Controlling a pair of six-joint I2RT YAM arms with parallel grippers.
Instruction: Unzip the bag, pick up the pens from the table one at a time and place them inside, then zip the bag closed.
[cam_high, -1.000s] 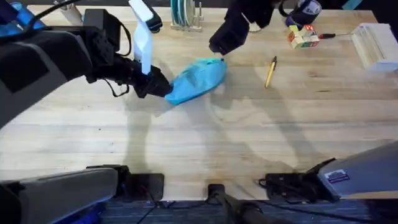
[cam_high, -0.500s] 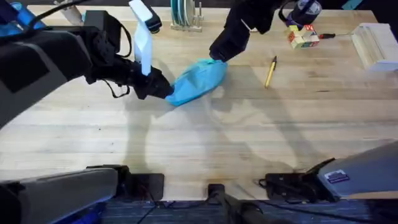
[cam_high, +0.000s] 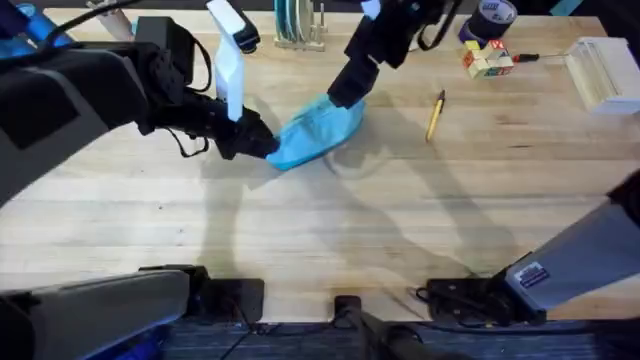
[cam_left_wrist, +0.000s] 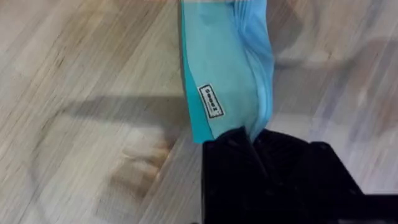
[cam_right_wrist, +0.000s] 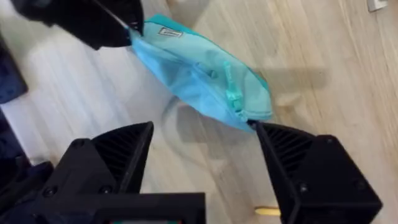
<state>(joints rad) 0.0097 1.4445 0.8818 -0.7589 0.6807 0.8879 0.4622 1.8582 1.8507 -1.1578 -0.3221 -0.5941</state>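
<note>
The light blue bag (cam_high: 315, 128) hangs slanted above the table (cam_high: 330, 230), left of centre at the back. My left gripper (cam_high: 258, 140) is shut on its near-left end; the left wrist view shows black fingers (cam_left_wrist: 249, 146) pinching the fabric of the bag (cam_left_wrist: 224, 68). My right gripper (cam_high: 343, 94) hangs open at the bag's far-right end. In the right wrist view its fingers (cam_right_wrist: 292, 155) spread wide around that end of the bag (cam_right_wrist: 199, 71), one tip right at the zipper end. A yellow pen (cam_high: 435, 115) lies to the right of the bag.
A white part of my arm sits just behind my left gripper. Along the back edge are a dish rack (cam_high: 297, 25), a coloured cube (cam_high: 487, 58), a tape roll (cam_high: 495, 14) and a white box (cam_high: 603, 70). The table's near half is bare wood.
My right gripper has come down and towards the near side, from above the bag's far end to right at it. My left gripper keeps its hold; the bag barely shifted.
</note>
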